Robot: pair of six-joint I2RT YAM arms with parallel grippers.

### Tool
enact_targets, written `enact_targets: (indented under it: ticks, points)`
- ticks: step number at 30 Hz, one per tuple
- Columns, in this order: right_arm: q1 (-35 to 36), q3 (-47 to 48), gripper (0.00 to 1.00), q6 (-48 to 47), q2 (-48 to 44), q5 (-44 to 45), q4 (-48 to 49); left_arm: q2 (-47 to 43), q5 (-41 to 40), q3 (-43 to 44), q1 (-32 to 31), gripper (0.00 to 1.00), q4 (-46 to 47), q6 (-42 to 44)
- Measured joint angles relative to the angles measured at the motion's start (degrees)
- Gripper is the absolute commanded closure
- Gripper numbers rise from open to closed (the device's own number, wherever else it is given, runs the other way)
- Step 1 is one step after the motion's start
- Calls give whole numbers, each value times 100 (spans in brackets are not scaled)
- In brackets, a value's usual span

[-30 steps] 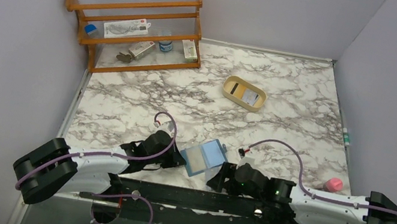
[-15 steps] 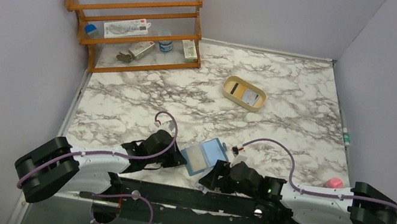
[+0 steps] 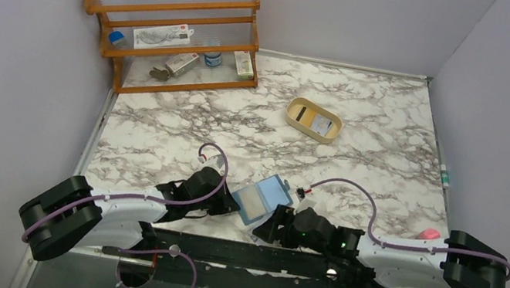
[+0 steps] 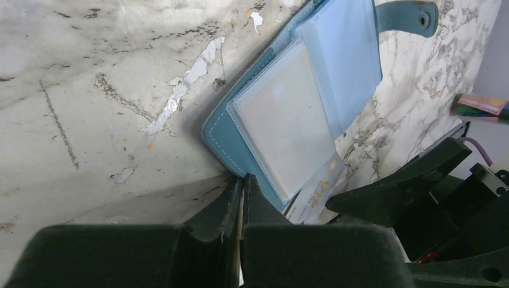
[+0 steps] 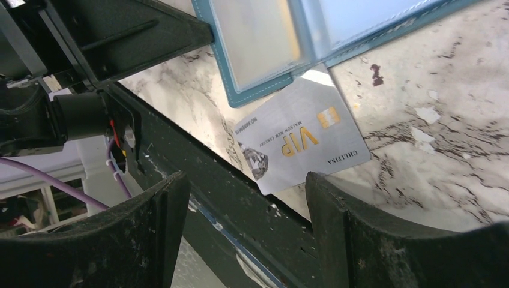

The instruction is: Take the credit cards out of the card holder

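The teal-blue card holder lies open on the marble table, its clear sleeves facing up; it also shows in the left wrist view and the right wrist view. My left gripper is shut, its tips pinched on the holder's near edge. A pale credit card marked VIP sticks half out from under the holder, flat on the table. My right gripper is open and empty, its fingers on either side of the card's near end.
A tan tray holding cards sits at the back right. A wooden rack with small items stands at the back left. A pink object lies at the right edge. A black rail runs along the table's front edge.
My right arm has slid left and forward, bringing its open gripper to the card holder's near corner. The left arm and the holder have hardly moved.
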Motion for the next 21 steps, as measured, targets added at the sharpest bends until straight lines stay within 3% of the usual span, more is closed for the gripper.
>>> enact_targets:
  ticks: [11,21]
  points:
    - [15,203,23,24,916,-2,979,24,-24,-55,-66,100,125,-103]
    - [0,494,23,-146,1462,7,1305,151,-42,-116,-376,100,400,-273]
